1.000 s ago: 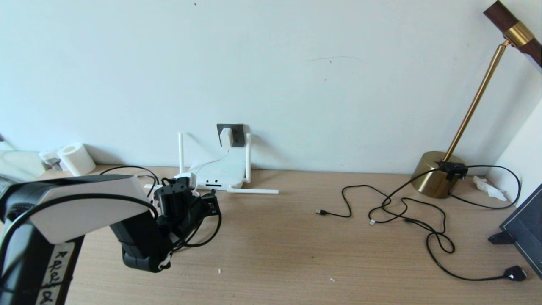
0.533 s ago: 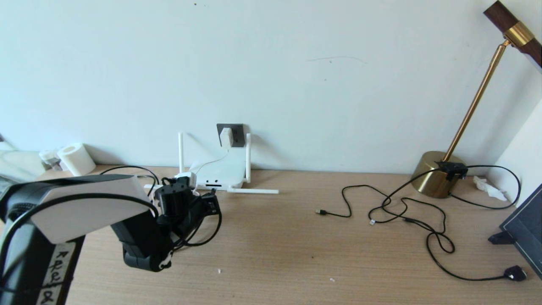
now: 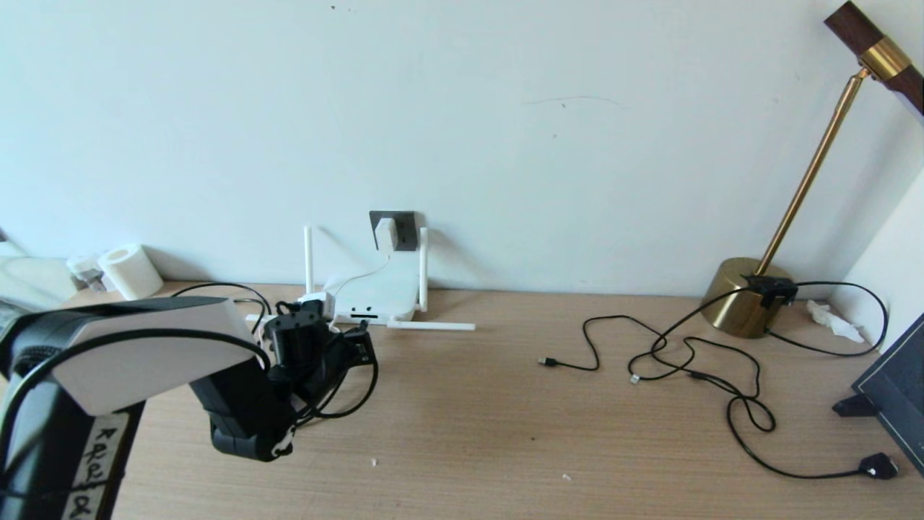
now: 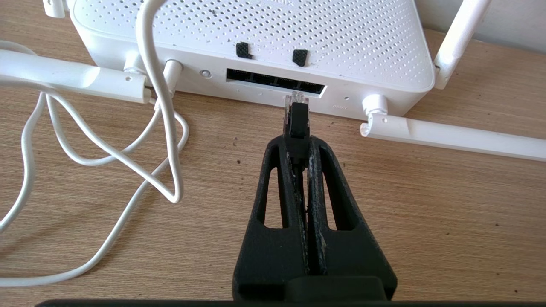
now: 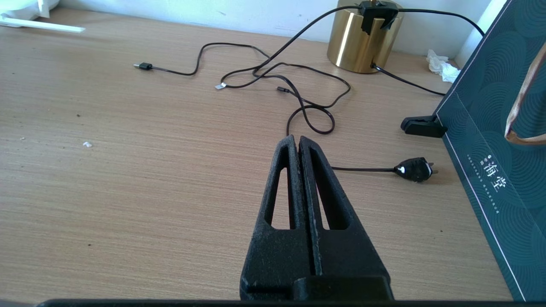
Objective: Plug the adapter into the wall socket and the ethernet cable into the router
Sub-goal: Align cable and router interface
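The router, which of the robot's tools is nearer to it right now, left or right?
Left. The left tool sits right in front of the router, gripping the ethernet cable with its clear tip at the ports. The right tool is shut, far along the desk near the loose black cords.

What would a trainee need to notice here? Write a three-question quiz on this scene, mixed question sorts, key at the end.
1. True or false: the small white cube-shaped adapter is already seated in the dark grey wall socket plate.
2. Multiple choice: the left pincer is shut on (A) a thin white cord, (B) the thick black ethernet cable with the clear plug tip, (C) nothing.
3. Fill in: the clear plug tip sits just short of the dark ports of the flat white ____.

Key
1. True.
2. B.
3. Router; the tip is lined up with the ports, not visibly pushed in. The right pincer is shut and empty above the wooden desk.
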Tool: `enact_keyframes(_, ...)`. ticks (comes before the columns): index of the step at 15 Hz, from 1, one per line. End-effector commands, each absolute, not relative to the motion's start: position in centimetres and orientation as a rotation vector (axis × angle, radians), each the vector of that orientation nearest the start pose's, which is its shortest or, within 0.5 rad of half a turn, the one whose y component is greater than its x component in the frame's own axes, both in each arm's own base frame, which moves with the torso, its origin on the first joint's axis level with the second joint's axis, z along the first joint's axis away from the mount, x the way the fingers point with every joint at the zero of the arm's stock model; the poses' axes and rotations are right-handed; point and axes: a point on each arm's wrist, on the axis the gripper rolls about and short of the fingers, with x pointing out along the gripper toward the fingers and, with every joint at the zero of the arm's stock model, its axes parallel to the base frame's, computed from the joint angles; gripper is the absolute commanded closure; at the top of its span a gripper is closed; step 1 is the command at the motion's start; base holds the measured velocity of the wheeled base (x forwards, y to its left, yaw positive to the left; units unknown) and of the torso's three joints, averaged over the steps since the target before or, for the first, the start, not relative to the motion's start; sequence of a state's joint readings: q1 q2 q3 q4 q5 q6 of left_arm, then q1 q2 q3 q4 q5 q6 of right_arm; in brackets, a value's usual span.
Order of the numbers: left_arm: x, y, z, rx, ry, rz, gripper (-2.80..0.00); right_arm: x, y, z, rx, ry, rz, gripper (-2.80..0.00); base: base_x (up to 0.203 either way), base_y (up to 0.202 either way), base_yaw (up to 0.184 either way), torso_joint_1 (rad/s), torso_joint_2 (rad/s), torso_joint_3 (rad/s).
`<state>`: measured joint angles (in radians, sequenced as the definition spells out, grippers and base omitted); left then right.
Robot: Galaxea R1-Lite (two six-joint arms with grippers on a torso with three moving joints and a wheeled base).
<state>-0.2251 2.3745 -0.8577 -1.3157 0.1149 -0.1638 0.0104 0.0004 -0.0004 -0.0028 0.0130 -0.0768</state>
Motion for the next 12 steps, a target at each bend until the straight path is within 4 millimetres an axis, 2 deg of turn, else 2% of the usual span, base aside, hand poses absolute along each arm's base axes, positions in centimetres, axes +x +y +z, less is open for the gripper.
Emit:
enact_keyframes(1,39.22,-8.73,1.85,-0.131,0.197,-0.093,0.00,-2.28,0.01,7.58,-0.078,-0.004,0.024,0.00,0.000,0.000,0.000,0.000,0.00,0.000)
enact_keyframes(12,39.35,-8.45,1.80,-0.129,0.202,-0.086,0.00,-2.29,0.01,7.62,-0.078,-0.005,0.024,0.00,0.000,0.000,0.000,0.000,0.00,0.000)
